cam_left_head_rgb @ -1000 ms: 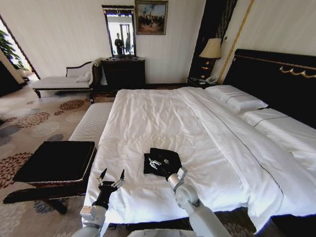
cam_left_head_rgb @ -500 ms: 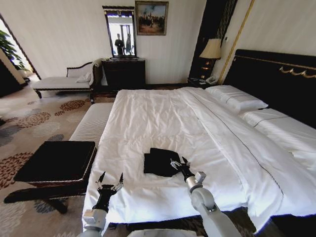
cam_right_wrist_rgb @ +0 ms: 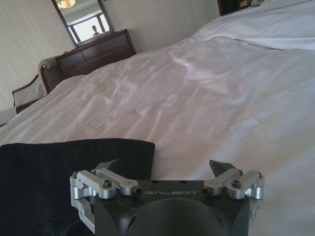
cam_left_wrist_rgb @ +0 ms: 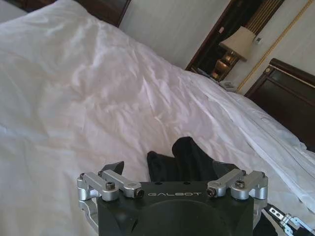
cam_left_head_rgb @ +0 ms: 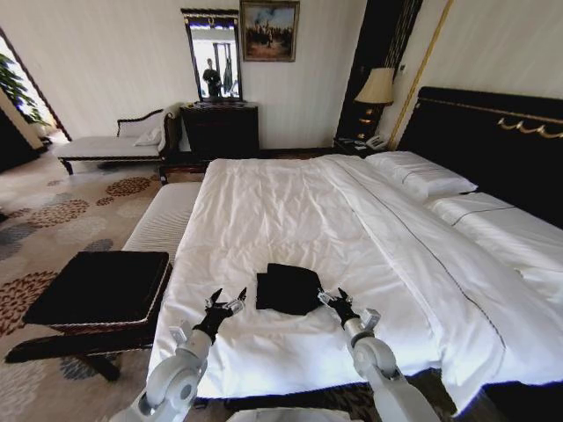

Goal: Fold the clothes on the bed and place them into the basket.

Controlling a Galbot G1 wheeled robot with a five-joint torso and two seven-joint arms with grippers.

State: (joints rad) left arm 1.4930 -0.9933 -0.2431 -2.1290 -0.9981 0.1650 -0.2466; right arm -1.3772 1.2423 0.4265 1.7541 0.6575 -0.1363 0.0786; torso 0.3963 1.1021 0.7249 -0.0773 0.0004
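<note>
The folded black T-shirt [cam_left_head_rgb: 287, 288] is lying near the foot of the bed [cam_left_head_rgb: 290, 211]; the left gripper [cam_left_head_rgb: 228, 301] and right gripper [cam_left_head_rgb: 332, 299] are flanking it, fingers spread, grasping nothing.

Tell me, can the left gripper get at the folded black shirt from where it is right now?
Probably yes. The left gripper is open, just to the left of the folded black shirt on the bed, with bare white duvet between them. The right gripper sits open at the shirt's other side, not across the path.
</note>
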